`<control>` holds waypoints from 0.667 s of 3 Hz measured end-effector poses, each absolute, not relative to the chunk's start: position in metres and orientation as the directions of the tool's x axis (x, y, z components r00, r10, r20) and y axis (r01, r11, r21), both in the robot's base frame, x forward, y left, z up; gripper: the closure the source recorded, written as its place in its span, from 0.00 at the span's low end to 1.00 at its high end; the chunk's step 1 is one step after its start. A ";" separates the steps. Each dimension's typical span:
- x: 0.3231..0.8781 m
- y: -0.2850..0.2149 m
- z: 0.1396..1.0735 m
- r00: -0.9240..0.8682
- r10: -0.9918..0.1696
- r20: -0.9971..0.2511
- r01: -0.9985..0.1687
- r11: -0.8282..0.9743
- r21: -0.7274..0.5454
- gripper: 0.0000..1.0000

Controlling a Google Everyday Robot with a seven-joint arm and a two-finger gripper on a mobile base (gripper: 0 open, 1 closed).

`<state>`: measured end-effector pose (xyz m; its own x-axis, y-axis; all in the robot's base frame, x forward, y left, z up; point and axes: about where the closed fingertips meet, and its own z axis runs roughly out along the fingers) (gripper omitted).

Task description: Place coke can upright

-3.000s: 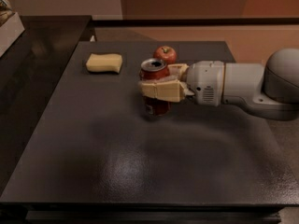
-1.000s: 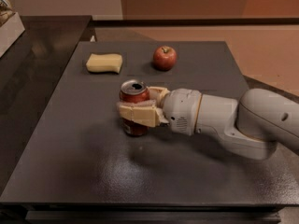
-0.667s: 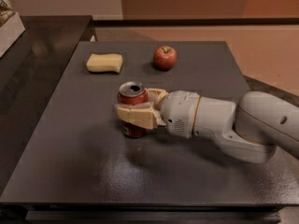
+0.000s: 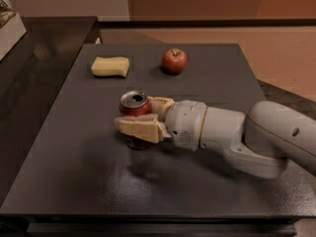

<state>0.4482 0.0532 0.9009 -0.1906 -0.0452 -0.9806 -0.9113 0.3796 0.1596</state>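
Dark grey table [image 4: 232,78] supports all items. At mid-table the gripper [image 4: 136,114] reaches in from the right, its fingers opening around the coke can [image 4: 134,101], which is upright with its silver top upward. An apple [image 4: 174,61] and a yellow sponge [image 4: 110,66] lie farther back.

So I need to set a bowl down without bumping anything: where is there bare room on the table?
Bare on the table: the front strip, nearer than the coke can and the arm; picture left, forward of the sponge; the rear corner at picture right, past the apple. Crowded: the middle, where the gripper is releasing the can.
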 end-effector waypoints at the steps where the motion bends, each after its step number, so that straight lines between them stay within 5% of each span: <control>1: 0.447 0.055 0.902 -0.188 -0.048 -0.981 -0.913 0.378 0.156 0.00; 2: 0.447 0.055 0.902 -0.187 -0.048 -0.981 -0.913 0.378 0.156 0.00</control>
